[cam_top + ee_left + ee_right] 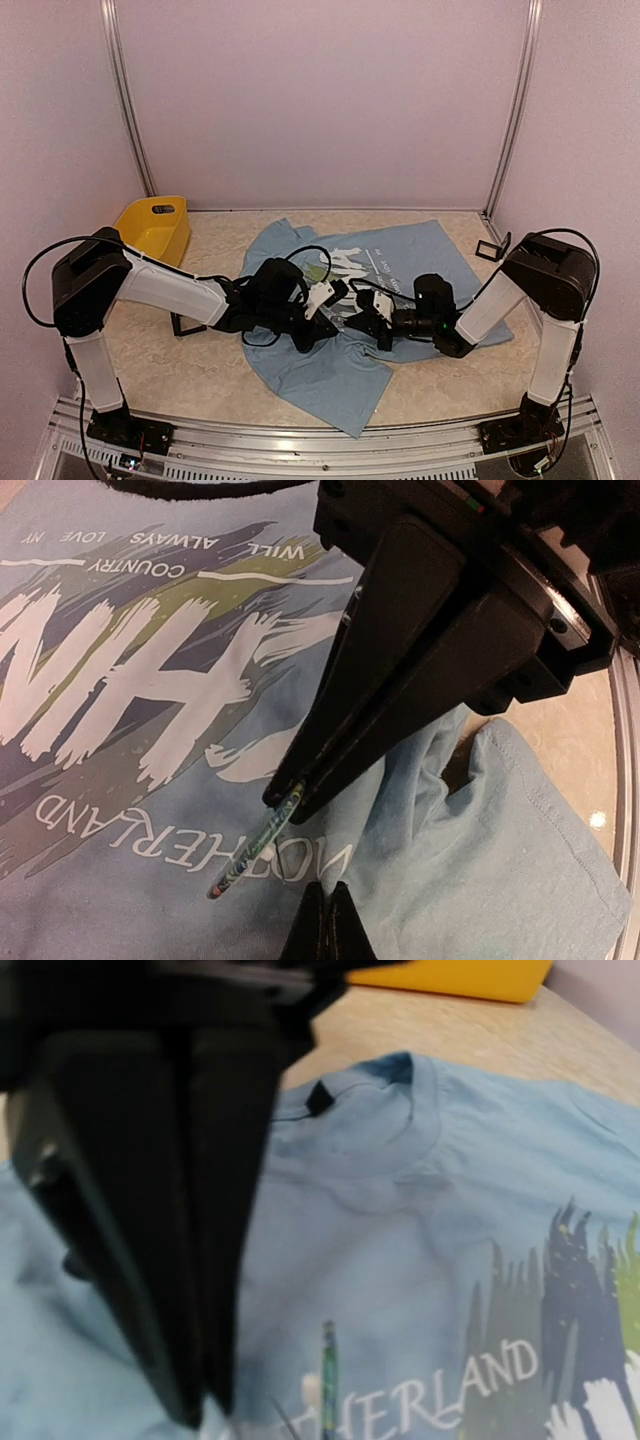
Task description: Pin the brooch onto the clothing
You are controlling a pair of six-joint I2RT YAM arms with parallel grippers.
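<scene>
Brooch: thin green-and-blue patterned brooch (248,848), seen edge-on only, so its face and pin cannot be made out. It slants over the white "MOTHERLAND" print. Whether its lower end touches the cloth I cannot tell.
Right gripper (285,798): black fingers pressed together on the brooch's upper end.
Left gripper (325,922): only its tips show, at the bottom edge of the left wrist view. They are closed tight on nothing, just beside the brooch.
Clothing: light blue short-sleeved T-shirt (400,250), rumpled on the beige table (450,385). From above, both arms cover much of its chest print.
Bin: yellow plastic bin (155,228) at the far left, near the shirt but apart from it. Its near wall hides part of its inside.
Black frame-shaped object (492,248): beside the right arm, too small to identify.
</scene>
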